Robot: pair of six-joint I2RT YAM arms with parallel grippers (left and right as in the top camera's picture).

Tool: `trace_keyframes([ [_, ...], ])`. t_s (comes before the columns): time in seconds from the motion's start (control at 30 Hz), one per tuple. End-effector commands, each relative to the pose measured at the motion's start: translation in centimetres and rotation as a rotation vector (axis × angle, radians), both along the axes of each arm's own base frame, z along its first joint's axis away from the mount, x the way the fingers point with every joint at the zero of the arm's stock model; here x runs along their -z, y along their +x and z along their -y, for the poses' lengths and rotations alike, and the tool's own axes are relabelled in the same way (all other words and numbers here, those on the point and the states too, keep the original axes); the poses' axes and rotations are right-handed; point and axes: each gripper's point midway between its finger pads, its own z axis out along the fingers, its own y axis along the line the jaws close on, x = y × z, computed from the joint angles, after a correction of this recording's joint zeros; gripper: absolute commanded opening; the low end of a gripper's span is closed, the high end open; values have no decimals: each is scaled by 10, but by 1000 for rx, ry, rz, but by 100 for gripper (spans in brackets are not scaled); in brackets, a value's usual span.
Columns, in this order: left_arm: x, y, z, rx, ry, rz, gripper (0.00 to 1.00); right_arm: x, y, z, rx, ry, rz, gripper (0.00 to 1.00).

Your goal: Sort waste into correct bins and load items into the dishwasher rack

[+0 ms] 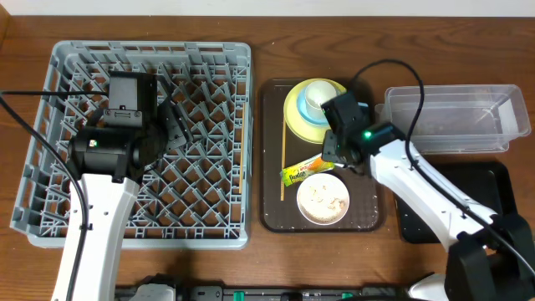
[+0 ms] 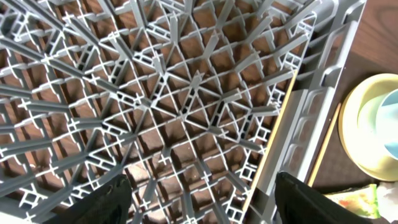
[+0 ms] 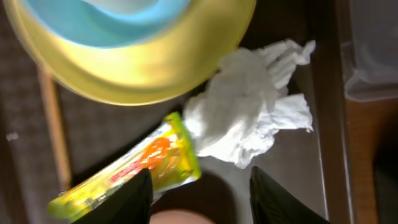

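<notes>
Over the rack: your left gripper hangs above the dishwasher rack, fingers spread wide with nothing between them.
Left arm: it reaches from the near edge of the worktop across the rack's left half, gripper aimed down at the lattice.
Right arm: it runs diagonally from the near right corner to the brown tray, wrist bent downward.
Right gripper: your right gripper stands parted, nothing clamped, just beside the tissue and the snack wrapper.
Right wrist view only: the crumpled tissue lies on the brown tray beside the yellow plate; overhead, your arm hides it.
Overhead: clear tub and black tray sit right of the brown tray; the white bowl holds rice scraps.
Wrapper axis: slanting, near-left to far-right, between plate and white bowl.
Chopsticks: long axis near to far, along the tray's left wall.
Plate stack: light blue bowl on the plate, cup inside it.
</notes>
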Motion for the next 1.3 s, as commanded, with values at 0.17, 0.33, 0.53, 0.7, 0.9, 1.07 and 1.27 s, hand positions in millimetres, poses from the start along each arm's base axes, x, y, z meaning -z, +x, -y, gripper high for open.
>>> trace_keyframes([
  [0.17, 0, -3, -1, -4, -3, -13, 77, 41, 1, 32, 33, -65, 55, 59],
  [0.33, 0, -3, -1, -4, -3, -13, 78, 56, 0, 22, -5, -15, 101, 57],
  [0.53, 0, -3, -1, -4, -3, -13, 84, 73, -7, 34, 17, -42, 146, 53],
  [0.7, 0, -3, -1, -4, -2, -13, 88, 82, -10, 36, 18, -29, 175, 28],
  [0.9, 0, -3, -1, -3, -2, -13, 89, 68, -1, 32, -57, -49, 217, 1],
  [1.07, 0, -3, -1, -4, -2, -13, 90, 7, 15, 23, -74, -7, 326, 1],
  [1.27, 0, -3, -1, -3, -2, -13, 90, -94, 19, 31, -113, 3, 509, 1],
])
